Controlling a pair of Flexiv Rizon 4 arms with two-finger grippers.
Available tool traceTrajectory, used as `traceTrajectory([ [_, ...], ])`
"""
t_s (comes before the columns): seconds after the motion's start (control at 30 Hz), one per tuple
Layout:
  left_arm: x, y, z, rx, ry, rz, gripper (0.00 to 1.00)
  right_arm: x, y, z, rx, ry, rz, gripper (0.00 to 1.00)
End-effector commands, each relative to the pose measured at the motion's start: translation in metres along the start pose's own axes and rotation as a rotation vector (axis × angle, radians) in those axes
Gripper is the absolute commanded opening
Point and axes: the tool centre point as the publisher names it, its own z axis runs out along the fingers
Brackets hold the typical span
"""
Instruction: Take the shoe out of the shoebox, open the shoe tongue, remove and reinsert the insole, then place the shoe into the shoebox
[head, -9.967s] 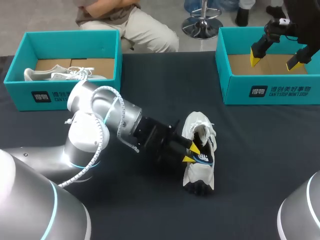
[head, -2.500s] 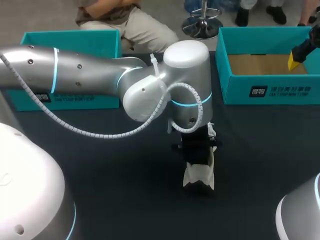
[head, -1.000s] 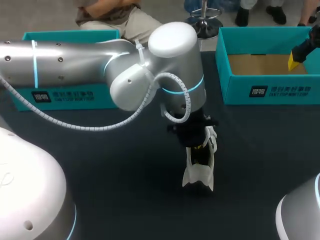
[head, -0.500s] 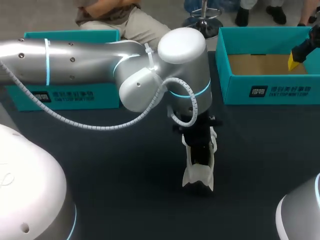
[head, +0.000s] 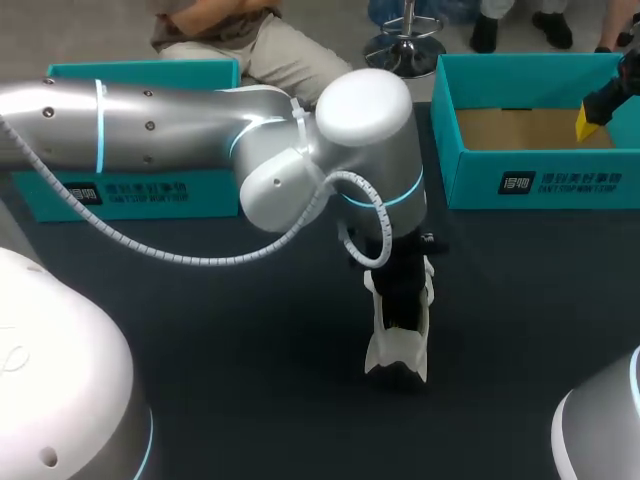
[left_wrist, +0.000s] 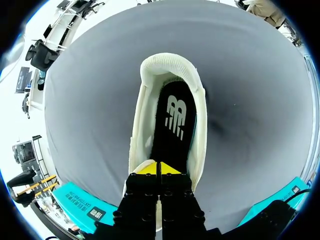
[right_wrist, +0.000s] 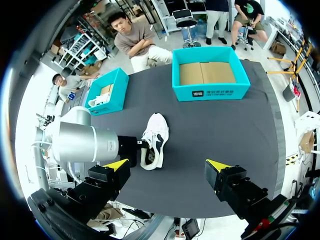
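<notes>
**Left arm presses insole (left_wrist: 172, 117) home; shoebox (head: 530, 185) next**

The left gripper (left_wrist: 160, 168), fingers pressed together, bears on the black insole inside the white sneaker (head: 397, 350) at the middle of the tabletop (head: 250, 350). The right gripper (right_wrist: 167, 164) hangs spread-fingered above the table, short of the far-right shoebox. Next, seemingly: grip the sneaker, box it.

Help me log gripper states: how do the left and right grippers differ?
The left gripper has its fingers shut together; the right gripper stands wide open. The left gripper is down inside the shoe, tips at the insole; the right gripper hangs above the table, clear of the shoe. Both have yellow tips.
</notes>
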Motion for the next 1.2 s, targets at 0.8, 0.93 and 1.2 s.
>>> traceTrajectory([
  [0.8, 0.002, -0.014, -0.004, -0.005, -0.002, 0.01, 0.0, 0.001, 0.003, 0.0, 0.006, -0.002, 0.001, 1.0],
  [0.93, 0.003, -0.007, -0.003, -0.013, 0.012, 0.008, 0.0, 0.001, 0.003, 0.0, 0.006, -0.002, 0.001, 1.0],
  [1.2, 0.004, -0.004, 0.0, -0.019, 0.036, 0.016, 0.0, 0.001, 0.003, 0.0, 0.006, -0.002, 0.001, 1.0],
])
